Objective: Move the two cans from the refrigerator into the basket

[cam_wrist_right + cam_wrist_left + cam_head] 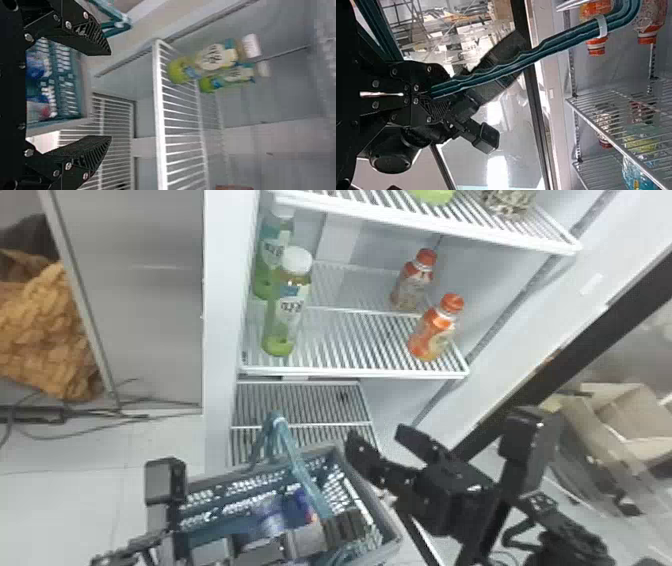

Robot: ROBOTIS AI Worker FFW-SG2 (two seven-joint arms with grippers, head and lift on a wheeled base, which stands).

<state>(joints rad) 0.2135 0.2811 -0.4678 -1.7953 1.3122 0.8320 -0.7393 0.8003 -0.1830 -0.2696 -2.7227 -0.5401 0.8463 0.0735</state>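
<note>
From where I stand, the two cans seem to lie inside the basket. The left gripper clenches its handle; best keep that level while the right gripper, spread and empty, backs clear. Bottles stand on the refrigerator shelf.

In the refrigerator before me, a white wire shelf carries two green bottles with white caps, close together on my left, and two smaller bottles, one red-capped, one orange, on my right.
</note>
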